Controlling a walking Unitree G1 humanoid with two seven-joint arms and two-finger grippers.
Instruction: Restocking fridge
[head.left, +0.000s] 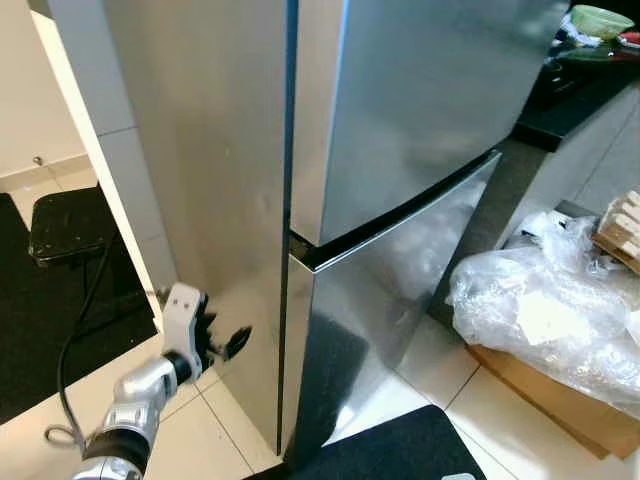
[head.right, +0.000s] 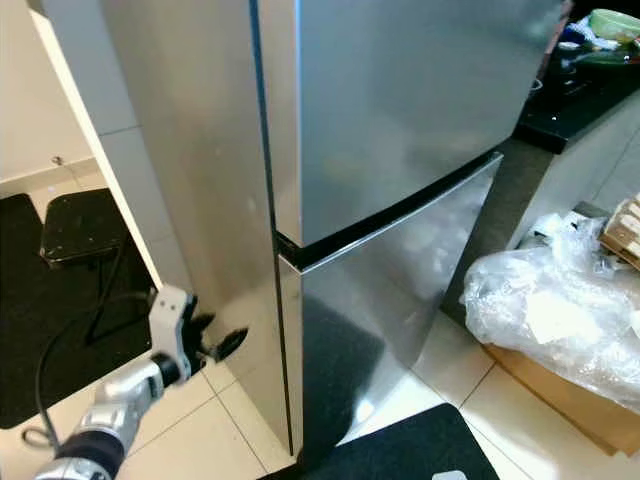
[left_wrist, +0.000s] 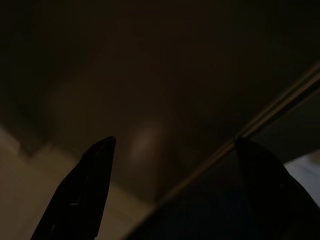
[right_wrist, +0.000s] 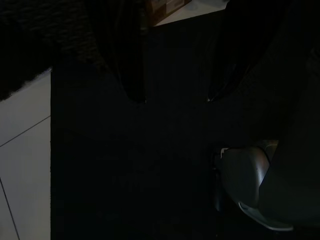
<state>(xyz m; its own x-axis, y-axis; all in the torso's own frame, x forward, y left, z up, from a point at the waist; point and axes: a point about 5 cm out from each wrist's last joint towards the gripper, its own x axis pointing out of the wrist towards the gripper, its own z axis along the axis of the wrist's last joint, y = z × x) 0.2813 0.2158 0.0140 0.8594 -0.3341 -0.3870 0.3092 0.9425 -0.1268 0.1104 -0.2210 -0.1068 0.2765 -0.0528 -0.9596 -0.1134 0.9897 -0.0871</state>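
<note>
Left gripper (head.left: 232, 343) beside fridge (head.left: 400, 150)

Right tool (right_wrist: 176, 100) apart, apparently over dark mat (right_wrist: 125, 165)

A fridge (head.left: 400, 150) of smooth brushed steel with a soft sheen. Glossy pale floor tiles (head.left: 210, 430) beside a matt black mat (head.left: 400, 450). Crinkled clear plastic wrap (head.left: 540, 300) lies over a brown cardboard box (head.left: 560, 400). The left gripper (head.left: 232, 343) has a silvery metal arm and black fingers (head.left: 238, 338).
</note>
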